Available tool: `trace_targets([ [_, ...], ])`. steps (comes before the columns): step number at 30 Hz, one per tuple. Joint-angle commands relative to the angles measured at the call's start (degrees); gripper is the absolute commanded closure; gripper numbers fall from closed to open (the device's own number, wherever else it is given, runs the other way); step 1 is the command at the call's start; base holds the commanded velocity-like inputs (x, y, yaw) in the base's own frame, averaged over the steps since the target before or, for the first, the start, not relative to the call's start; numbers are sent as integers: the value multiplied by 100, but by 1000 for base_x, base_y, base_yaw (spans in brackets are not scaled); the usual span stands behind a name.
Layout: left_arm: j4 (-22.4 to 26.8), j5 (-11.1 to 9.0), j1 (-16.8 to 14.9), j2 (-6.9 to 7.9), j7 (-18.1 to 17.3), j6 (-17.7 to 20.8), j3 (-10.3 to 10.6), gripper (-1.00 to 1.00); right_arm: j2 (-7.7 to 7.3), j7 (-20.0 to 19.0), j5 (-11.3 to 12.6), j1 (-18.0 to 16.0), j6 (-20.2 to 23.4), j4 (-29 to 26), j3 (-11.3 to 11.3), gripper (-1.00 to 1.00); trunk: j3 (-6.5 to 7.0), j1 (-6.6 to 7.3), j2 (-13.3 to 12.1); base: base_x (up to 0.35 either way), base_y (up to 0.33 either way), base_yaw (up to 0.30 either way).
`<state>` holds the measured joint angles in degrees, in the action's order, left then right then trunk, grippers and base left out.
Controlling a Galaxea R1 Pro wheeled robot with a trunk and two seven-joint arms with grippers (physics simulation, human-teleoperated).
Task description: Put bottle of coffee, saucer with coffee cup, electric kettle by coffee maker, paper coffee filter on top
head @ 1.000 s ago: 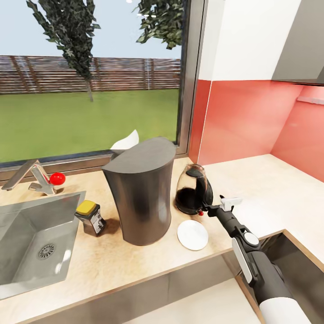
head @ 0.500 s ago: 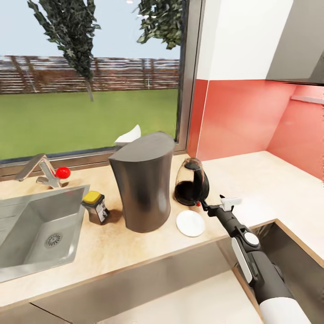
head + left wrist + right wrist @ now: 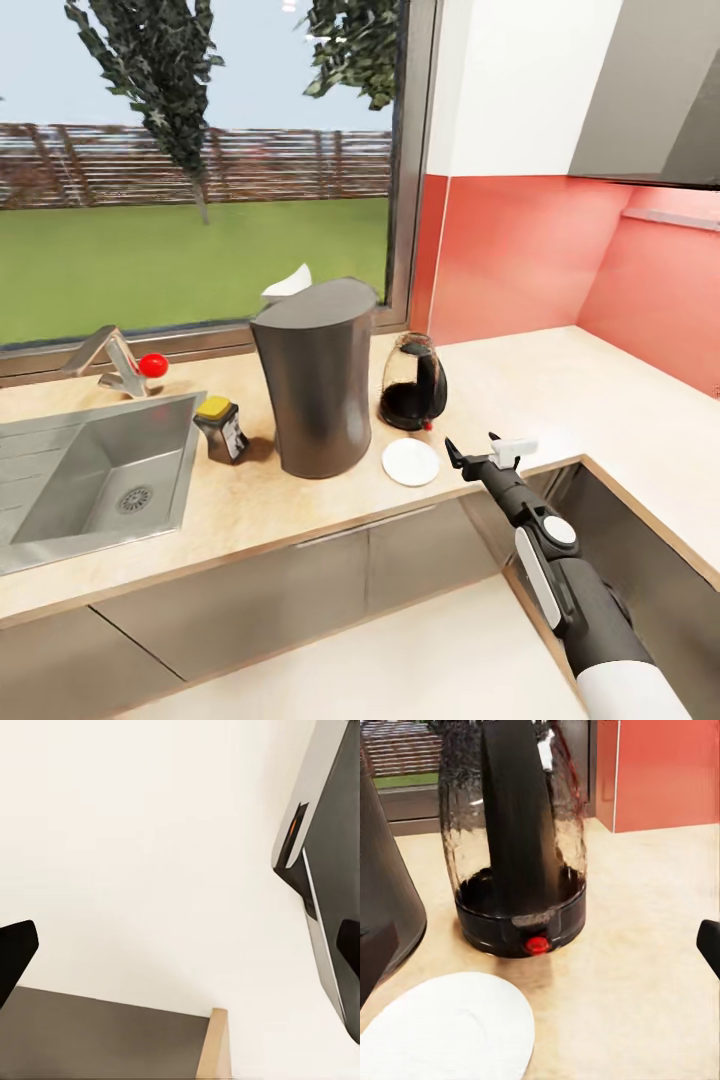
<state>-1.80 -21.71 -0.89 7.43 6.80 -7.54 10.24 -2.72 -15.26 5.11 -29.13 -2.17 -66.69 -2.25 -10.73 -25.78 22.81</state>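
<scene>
Kettle and saucer sit just beyond right tool — fingers spread, empty.

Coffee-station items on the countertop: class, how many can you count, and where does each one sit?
5. The coffee maker stands centre; paper filter behind its top; coffee bottle beside the sink; kettle toward the red wall; saucer in front of it. A cup may be hidden.

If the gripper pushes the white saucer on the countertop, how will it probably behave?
The saucer looks flat and low, so it would likely slide on the smooth countertop rather than tip. It seems thin and rigid, probably light. Its low rim may be hard for fingers to grip, and it might chip against the electric kettle.
</scene>
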Motion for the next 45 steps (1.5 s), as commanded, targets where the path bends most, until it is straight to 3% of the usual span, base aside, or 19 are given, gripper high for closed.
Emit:
trace_targets([
  [1, -18, -41, -8, -3, 5, -33, 48, -100, 0, -38, 55, -4, -9, 4, -8, -100, -11, -1, 11, -221, -157, 0],
  [10, -6, -29, -11, 0, -7, -54, 57, -100, 0, -36, 56, 7, -3, 117, -12, -100, -11, -1, 11, -212, -147, 0],
  [20, 3, -37, -10, 4, -21, -123, 64, -100, -19, -32, 78, 98, -15, 2264, -40, -100, -11, -1, 11, -13, -7, 0],
  [21, 4, -35, -13, 4, -21, -130, 65, -100, -18, -24, 92, 114, -19, 2996, -45, -100, -11, -1, 11, 0, 0, 0],
  [27, 11, -35, -11, -5, -21, -133, 61, -100, -31, -21, 234, 118, -16, 3978, -46, -100, -11, -1, 11, 0, 0, 0],
  [34, 53, -47, -20, -22, -21, -164, 62, -100, -20, -13, 215, 119, 13, 5177, -7, -100, -11, -1, 11, 0, 0, 0],
  [35, 109, -49, -22, -36, -21, -175, 62, -100, -19, 15, 171, 119, 19, 5352, 4, -100, -11, -1, 11, 0, 0, 0],
  [40, 495, -50, -25, -85, -20, -190, 55, -100, -8, 607, -589, 155, 77, 6367, 335, -100, -11, -1, 11, 0, 0, 0],
  [45, 536, -32, -25, -122, -28, -191, 49, -100, -9, 645, -789, 681, 267, 6528, 396, -100, -11, -1, 11, 0, 0, 0],
])
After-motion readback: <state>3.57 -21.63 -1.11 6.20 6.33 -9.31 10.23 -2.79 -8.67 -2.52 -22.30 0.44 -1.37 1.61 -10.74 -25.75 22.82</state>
